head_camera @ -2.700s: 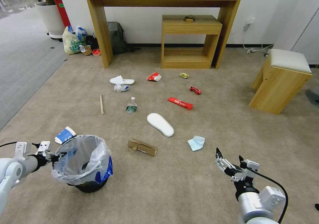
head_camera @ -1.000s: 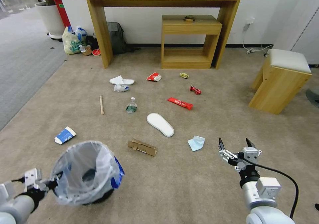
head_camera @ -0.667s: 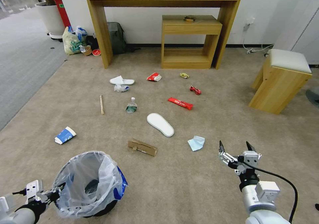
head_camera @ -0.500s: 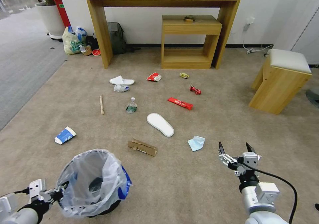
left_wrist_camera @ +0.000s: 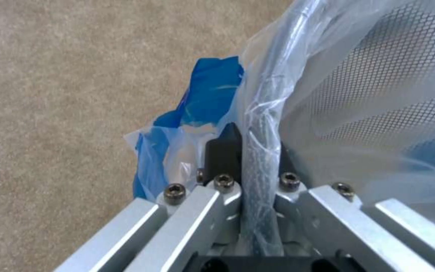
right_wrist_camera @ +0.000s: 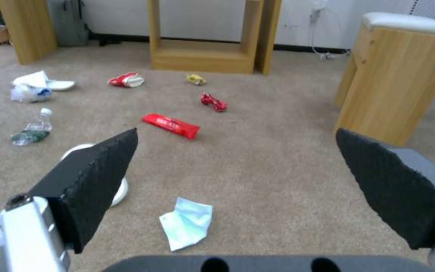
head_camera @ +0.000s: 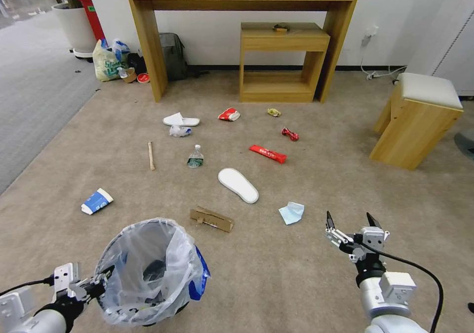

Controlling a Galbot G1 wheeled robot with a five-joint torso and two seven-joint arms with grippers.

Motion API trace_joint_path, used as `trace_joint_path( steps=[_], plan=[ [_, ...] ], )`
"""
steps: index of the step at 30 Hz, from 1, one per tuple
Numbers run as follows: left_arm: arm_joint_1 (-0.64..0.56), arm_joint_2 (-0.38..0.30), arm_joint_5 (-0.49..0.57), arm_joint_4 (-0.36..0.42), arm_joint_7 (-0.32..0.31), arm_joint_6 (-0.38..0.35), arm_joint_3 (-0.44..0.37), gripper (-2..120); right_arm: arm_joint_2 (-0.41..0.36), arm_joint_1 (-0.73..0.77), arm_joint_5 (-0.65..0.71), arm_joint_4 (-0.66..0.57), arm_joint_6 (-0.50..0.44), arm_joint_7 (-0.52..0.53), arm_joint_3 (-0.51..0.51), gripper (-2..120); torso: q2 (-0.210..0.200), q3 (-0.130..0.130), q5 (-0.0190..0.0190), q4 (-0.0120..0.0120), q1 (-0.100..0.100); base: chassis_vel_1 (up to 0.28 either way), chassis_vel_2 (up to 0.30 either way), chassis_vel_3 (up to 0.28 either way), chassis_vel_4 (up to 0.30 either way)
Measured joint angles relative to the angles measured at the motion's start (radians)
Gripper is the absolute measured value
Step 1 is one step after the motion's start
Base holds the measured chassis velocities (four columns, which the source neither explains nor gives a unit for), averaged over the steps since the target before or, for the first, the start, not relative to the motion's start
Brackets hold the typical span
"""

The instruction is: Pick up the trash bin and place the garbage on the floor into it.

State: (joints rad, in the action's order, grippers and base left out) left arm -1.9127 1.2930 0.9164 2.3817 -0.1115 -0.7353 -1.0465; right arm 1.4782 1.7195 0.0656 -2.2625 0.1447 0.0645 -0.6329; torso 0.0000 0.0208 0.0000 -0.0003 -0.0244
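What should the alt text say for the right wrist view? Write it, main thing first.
The open right gripper hovers over beige floor, its two black pads spread wide around a crumpled blue tissue lying below. Farther off lie a red wrapper, a bottle and other litter, with a wooden stool to one side.

Ahead of my right gripper (head_camera: 351, 219), fingers spread wide, I see open carpet (head_camera: 306, 274) up to the blue tissue (head_camera: 291, 212); nothing stands between them. Just left of the tissue the white slipper (head_camera: 238, 185) and cardboard strip (head_camera: 212, 219) crowd the middle. The wooden stool (head_camera: 417, 118) walls off the far right. My left gripper (left_wrist_camera: 250, 151) is clamped on the trash bin (head_camera: 150, 271), which blocks the near-left lane toward the paper cup (head_camera: 97, 201)
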Motion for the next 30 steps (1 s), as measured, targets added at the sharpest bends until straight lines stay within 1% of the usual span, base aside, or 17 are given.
trace_joint_path(
  steps=[2,4,7,16,19,23,30],
  plan=[
    [-0.001,0.000,0.010,0.008,-0.009,0.000,0.000,0,0.000,0.000,-0.003,0.000,-0.001,0.000,0.000,100,0.000,0.000,0.0000,0.0000,0.000,0.000,0.000,0.000,0.000],
    [-0.001,0.005,0.024,0.024,-0.031,0.000,0.004,0,0.000,0.000,-0.006,0.003,-0.002,0.000,0.001,100,0.000,0.000,0.0000,-0.0001,0.000,0.000,0.000,0.000,0.000],
    [0.000,0.008,0.022,0.025,-0.034,0.000,0.007,0,0.001,-0.001,-0.005,0.003,-0.002,0.000,0.001,100,0.000,0.000,0.0000,-0.0001,0.000,0.000,0.000,0.000,0.000],
    [0.000,0.016,0.008,0.015,-0.022,0.000,0.019,0,-0.003,0.001,-0.002,-0.008,0.004,0.001,0.003,100,0.000,0.000,0.0000,0.0000,0.000,0.000,0.000,0.000,0.000],
    [-0.002,0.019,-0.008,0.011,-0.001,0.000,0.022,0,-0.005,0.010,-0.001,-0.013,0.005,0.000,0.003,100,0.000,0.000,-0.0001,0.0000,0.000,0.000,0.000,0.000,0.000],
    [-0.005,0.018,-0.012,0.008,0.009,0.000,0.020,0,-0.004,0.012,-0.001,-0.013,0.005,-0.001,0.003,100,0.000,0.000,0.0000,-0.0001,0.000,0.000,0.000,0.000,0.000],
    [-0.005,0.016,-0.013,0.005,0.010,0.000,0.020,0,0.001,0.012,-0.001,-0.014,0.004,-0.001,0.006,100,0.000,0.000,0.0000,0.0000,0.000,0.000,0.000,0.000,0.000]
  ],
)
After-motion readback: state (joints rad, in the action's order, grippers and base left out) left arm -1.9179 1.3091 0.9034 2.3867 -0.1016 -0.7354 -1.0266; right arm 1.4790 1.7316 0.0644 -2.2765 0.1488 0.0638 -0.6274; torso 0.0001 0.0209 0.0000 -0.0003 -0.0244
